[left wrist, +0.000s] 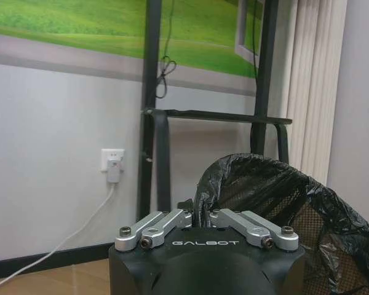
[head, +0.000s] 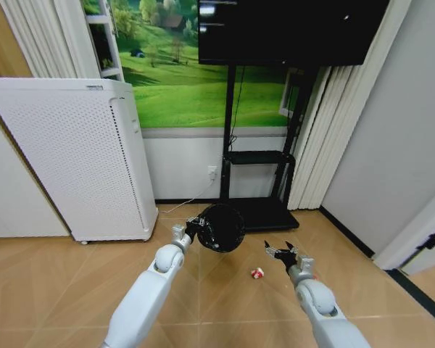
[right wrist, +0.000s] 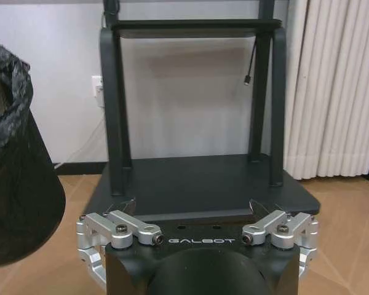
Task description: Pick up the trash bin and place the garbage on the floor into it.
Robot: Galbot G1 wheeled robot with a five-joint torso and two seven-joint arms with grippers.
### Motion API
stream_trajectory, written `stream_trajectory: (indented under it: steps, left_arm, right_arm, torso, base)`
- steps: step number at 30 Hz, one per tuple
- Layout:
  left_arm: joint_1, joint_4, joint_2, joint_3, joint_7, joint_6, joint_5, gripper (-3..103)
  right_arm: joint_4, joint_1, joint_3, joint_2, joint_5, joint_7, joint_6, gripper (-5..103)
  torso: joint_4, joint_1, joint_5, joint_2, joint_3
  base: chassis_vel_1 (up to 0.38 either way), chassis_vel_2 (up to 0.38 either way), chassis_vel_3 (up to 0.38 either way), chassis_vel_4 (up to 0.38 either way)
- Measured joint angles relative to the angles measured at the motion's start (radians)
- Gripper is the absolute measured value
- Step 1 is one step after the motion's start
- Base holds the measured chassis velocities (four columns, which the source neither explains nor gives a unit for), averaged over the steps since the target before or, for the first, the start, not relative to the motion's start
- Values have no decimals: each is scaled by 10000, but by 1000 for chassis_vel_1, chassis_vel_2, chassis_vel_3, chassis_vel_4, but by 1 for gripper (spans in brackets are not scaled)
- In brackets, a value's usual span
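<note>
The trash bin [head: 222,228], black wire mesh lined with a black bag, hangs above the floor in front of me. My left gripper [head: 193,231] is shut on its left rim. In the left wrist view the fingers [left wrist: 172,219] meet at the bag-covered rim of the bin [left wrist: 277,196]. My right gripper [head: 281,251] stands open, low over the floor to the bin's right; its spread fingertips [right wrist: 128,206] hold nothing, and the bin [right wrist: 12,184] hangs off to one side. One piece of garbage, a red-and-white crumpled wrapper [head: 257,273], lies on the floor between my two arms.
A tall white perforated appliance [head: 80,159] stands at the left. A black TV stand [head: 257,181] with a low base plate [right wrist: 203,184] is right behind the bin. A plugged-in wall outlet [left wrist: 114,163] and pleated curtains [head: 315,138] are near the stand.
</note>
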Motion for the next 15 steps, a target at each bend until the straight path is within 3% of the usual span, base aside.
stream_trajectory:
  steps: [3, 7, 15]
  left_arm:
    - [34, -30, -1, -13, 20, 0, -10, 7]
    - [64, -81, 6, -30, 26, -4, -17, 7]
    - [195, -184, 91, -74, 16, -2, -11, 7]
  right_arm:
    - [-489, 66, -125, 0, -242, -121, 378, 100]
    - [-974, 144, -213, 32, -502, -221, 726, 100]
    - [-1475, 122, -133, 158, -563, -682, 1006, 100]
  torso:
    - [-12, 1, 1, 0, 0]
    - [-8, 1, -5, -1, 2]
    - [4, 0, -6, 0, 0]
  base:
    - [-247, -256, 245, 235]
    - [-152, -162, 132, 92]
    - [65, 31, -39, -14]
